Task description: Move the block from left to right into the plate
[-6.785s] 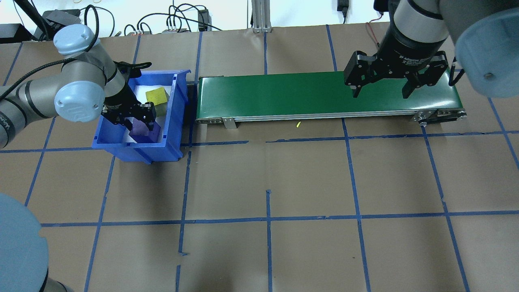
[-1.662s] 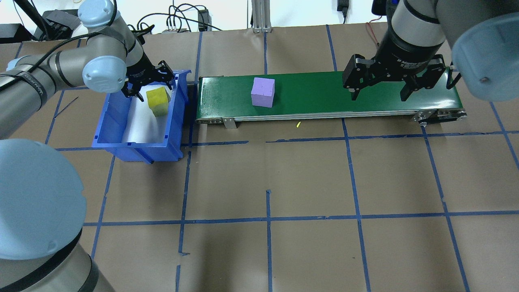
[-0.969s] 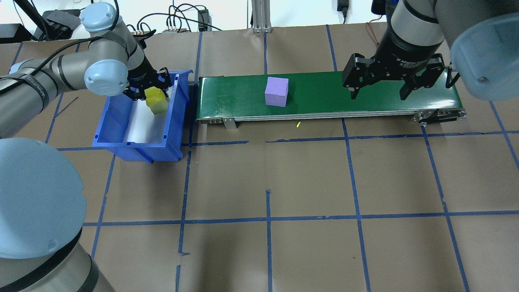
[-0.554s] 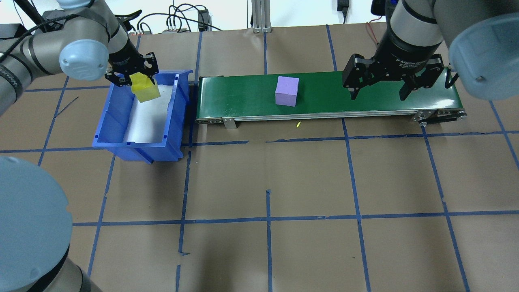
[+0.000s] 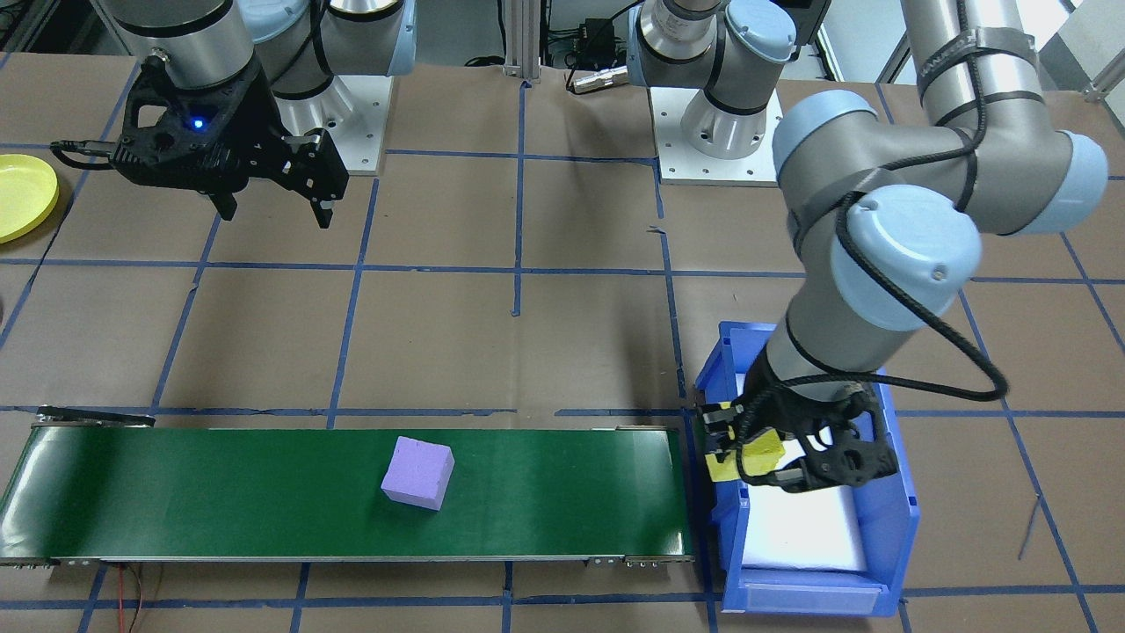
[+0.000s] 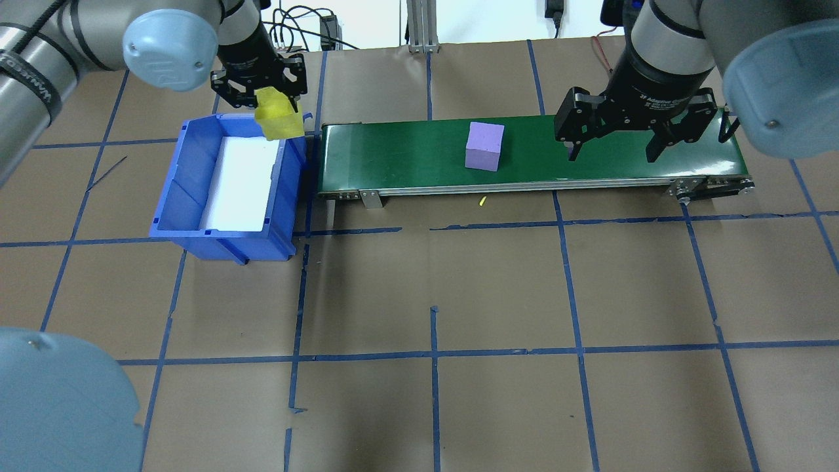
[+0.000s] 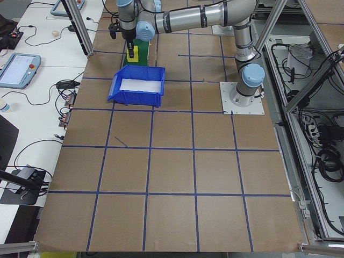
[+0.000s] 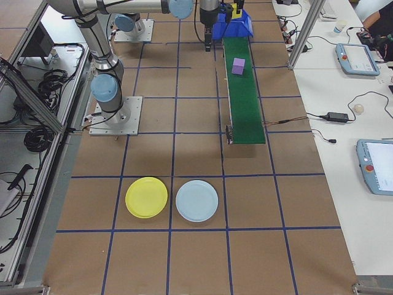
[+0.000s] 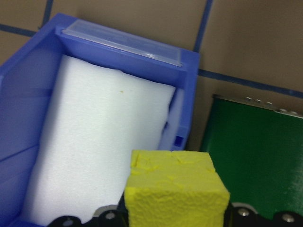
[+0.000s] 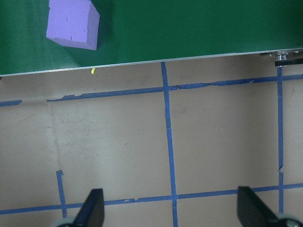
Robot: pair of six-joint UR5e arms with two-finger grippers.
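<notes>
My left gripper (image 6: 262,105) is shut on a yellow foam block (image 6: 278,118), held in the air over the blue bin's (image 6: 216,239) far corner beside the belt's left end. The left wrist view shows the yellow block (image 9: 175,194) above the bin's white liner. A purple block (image 6: 485,145) rests on the green conveyor belt (image 6: 393,154), left of its middle. My right gripper (image 6: 611,154) hangs open over the table in front of the belt, right of the purple block (image 10: 73,24). The yellow plate (image 8: 146,197) lies on the table far to my right.
A light blue plate (image 8: 196,201) lies beside the yellow one. The bin holds only its white foam liner (image 6: 239,183). A small yellow scrap (image 6: 482,202) lies on the brown paper in front of the belt. Cables run along the far table edge.
My left gripper shut on the yellow block, lifted it out of the bin and carried it toward the belt's left end. The purple block rode the belt rightward. The right gripper stayed put.
</notes>
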